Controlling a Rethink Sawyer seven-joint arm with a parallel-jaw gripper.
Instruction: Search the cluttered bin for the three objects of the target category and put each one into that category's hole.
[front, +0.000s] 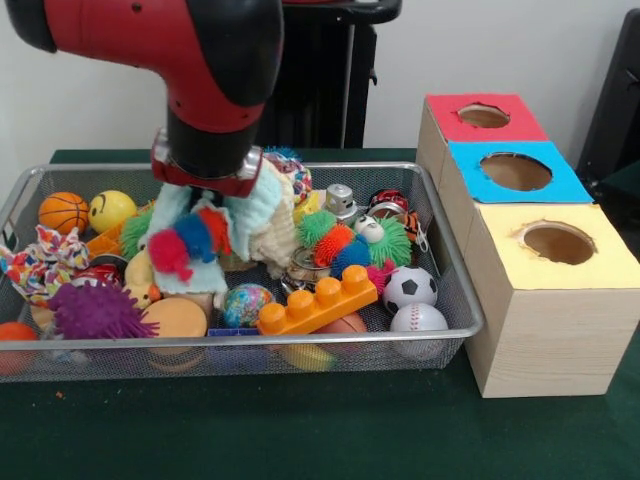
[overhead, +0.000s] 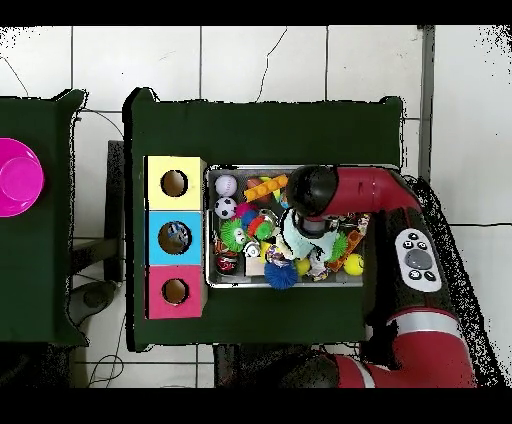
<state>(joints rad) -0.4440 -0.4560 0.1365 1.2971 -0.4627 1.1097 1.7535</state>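
A pale blue cloth toy (front: 205, 240) with red and blue fuzzy pompoms hangs under my pincer (front: 205, 200) above the middle of the wire bin (front: 455, 290); I cannot tell whether the pincer grips it. Balls and an orange brick (front: 318, 300) surround it in the bin; the three-holed box (front: 530, 240) is beside the bin on the green counter (front: 300, 430).
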